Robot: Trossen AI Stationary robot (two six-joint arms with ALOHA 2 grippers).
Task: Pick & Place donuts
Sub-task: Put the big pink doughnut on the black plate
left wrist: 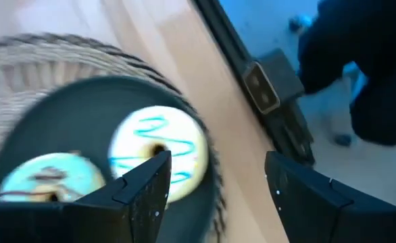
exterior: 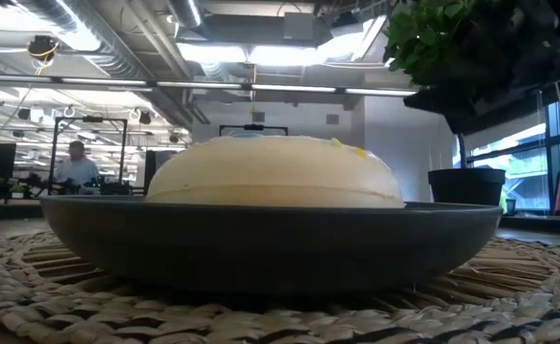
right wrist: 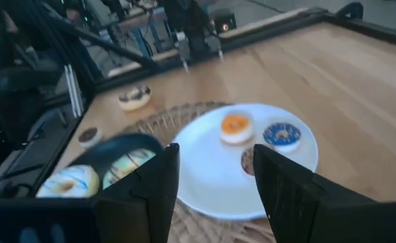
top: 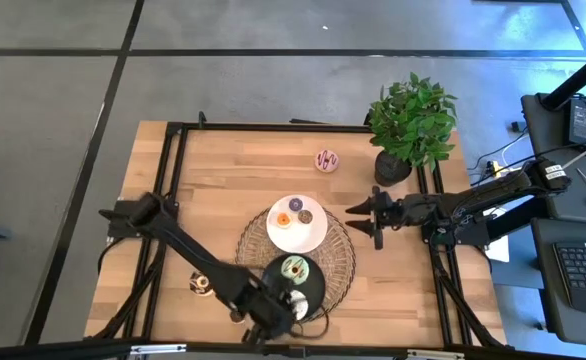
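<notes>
A black plate (top: 318,285) on a woven mat holds a green donut (top: 293,267) and a cream donut with blue zigzag icing (left wrist: 159,152). A white plate (top: 313,235) holds three mini donuts: orange (right wrist: 236,127), purple-blue (right wrist: 281,133) and brown (right wrist: 249,158). A pink-striped donut (top: 327,160) and a chocolate donut (top: 201,283) lie on the table. My left gripper (left wrist: 215,182) is open and empty over the black plate's near edge, one finger in front of the cream donut. My right gripper (right wrist: 215,169) is open and empty, to the right of the white plate.
A potted plant (top: 410,125) stands at the far right corner. The woven mat (top: 258,240) lies under both plates. A small brown donut (right wrist: 88,136) lies on the table to the left of the black plate. Black frame rails (top: 273,127) edge the table. A person stands far off in the room (exterior: 75,162).
</notes>
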